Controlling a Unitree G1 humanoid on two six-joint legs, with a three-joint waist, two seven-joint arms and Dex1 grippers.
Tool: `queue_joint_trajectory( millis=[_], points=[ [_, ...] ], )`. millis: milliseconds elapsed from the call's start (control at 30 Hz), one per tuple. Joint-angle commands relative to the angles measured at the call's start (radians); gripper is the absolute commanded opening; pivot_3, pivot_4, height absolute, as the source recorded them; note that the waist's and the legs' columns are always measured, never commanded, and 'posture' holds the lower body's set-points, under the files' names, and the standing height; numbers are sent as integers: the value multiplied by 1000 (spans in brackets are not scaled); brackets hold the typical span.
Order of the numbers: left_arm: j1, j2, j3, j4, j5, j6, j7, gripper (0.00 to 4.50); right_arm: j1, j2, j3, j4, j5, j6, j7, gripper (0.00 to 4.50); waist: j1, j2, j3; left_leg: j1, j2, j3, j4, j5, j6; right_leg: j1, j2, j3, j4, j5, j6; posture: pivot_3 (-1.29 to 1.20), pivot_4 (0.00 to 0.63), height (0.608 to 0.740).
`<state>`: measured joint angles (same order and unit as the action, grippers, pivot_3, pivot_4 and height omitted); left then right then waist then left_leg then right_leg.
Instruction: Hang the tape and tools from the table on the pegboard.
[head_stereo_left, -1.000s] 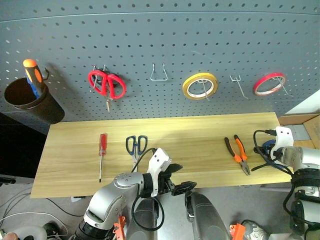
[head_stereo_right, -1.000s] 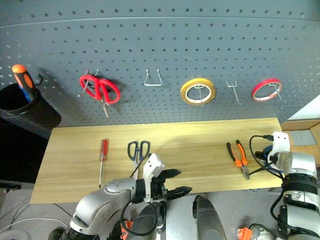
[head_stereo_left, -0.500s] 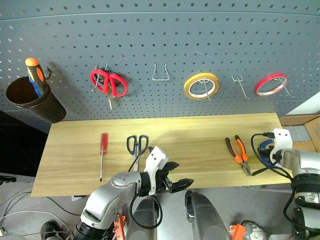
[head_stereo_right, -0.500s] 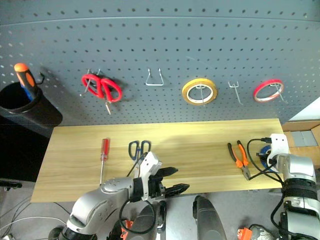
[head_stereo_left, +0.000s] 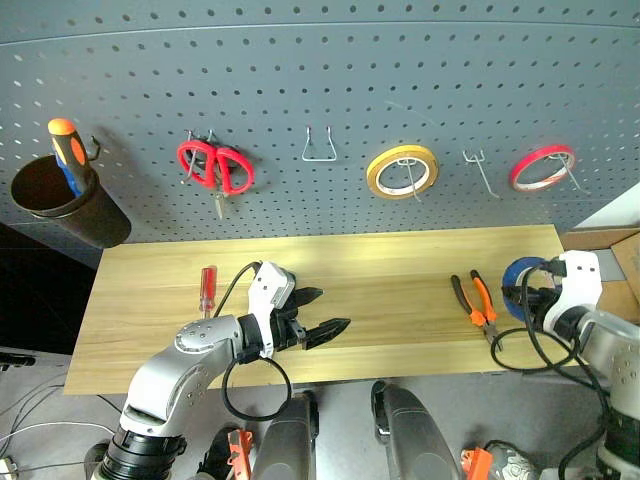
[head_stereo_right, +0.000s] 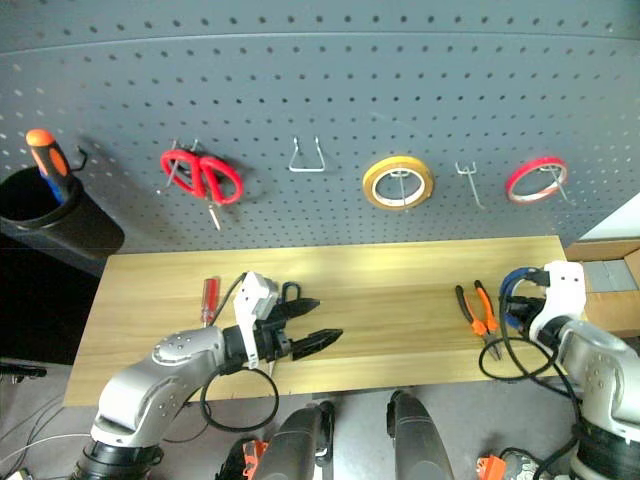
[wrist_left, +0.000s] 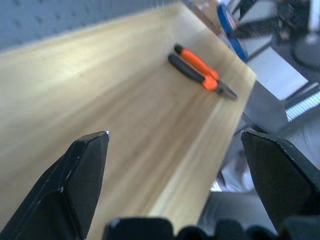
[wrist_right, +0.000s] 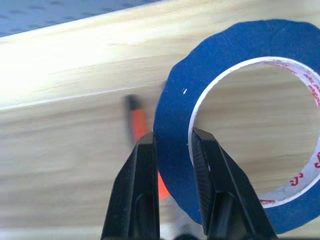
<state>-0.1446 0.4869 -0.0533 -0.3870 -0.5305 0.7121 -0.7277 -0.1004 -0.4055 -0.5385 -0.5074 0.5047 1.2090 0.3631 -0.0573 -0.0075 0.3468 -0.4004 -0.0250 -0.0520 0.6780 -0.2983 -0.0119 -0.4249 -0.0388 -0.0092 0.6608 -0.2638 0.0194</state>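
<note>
Right gripper (wrist_right: 172, 145) fingers are now clamped on the wall of the blue tape (wrist_right: 235, 120); a second ago it lay on the table (head_stereo_left: 400, 265), now it is lifted beside the pliers (head_stereo_left: 476, 308). Left gripper (head_stereo_left: 318, 312) stands wide open, empty, shifted over the scissors' spot; hanging on the pegboard (head_stereo_left: 330, 70) can follow.

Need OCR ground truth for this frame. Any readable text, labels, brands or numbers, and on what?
None readable.
Blue tape, inner core: red printed marks, too blurred to read.
Pliers, red-handled scissors, red-handled screwdriver, yellow tape, red tape, pegboard, table: no lettering visible.
</note>
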Motion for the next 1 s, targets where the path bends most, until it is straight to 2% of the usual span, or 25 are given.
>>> queue_joint_trajectory(
  millis=[33, 200, 367, 633, 1000],
  points=[
    [-40, -9, 25, 4, -14, -41, -7, 4500, 16, 37, -70, -124, 119, -42, 34, 385, -8, 0, -4, 0, 0, 0, 1, 0, 0, 0, 0, 0, 0, 1, 1, -257, 241, 740],
    [-85, -34, 31, 51, 0, -110, -16, 4500, -8, 73, -70, -147, 220, -147, 49, 385, -30, -2, -34, 1, 0, 1, 2, 0, 0, 0, 0, 1, 2, 2, 3, -266, 223, 740],
    [-97, -31, 34, -3, -10, -171, -41, 4500, -11, 103, -14, -175, 276, -242, 28, 385, -35, -2, -54, 2, 0, 2, 2, 1, 0, 0, 1, 2, 3, 2, 3, -252, 199, 740],
    [-240, -107, 22, 3, -2, -253, -6, 4500, -131, 81, 102, -154, 265, -345, -35, 385, -32, -4, -75, 2, 0, 2, 4, 2, 3, 1, 1, 2, 4, 6, 2, -252, 177, 740],
    [-215, -108, 10, 24, 39, -285, 4, 4500, -188, 28, 228, -6, 180, -466, -31, 385, -41, -3, -108, 3, 0, 4, 3, 3, 3, 1, 2, 4, 5, 6, 2, -226, 147, 740]
  ],
)
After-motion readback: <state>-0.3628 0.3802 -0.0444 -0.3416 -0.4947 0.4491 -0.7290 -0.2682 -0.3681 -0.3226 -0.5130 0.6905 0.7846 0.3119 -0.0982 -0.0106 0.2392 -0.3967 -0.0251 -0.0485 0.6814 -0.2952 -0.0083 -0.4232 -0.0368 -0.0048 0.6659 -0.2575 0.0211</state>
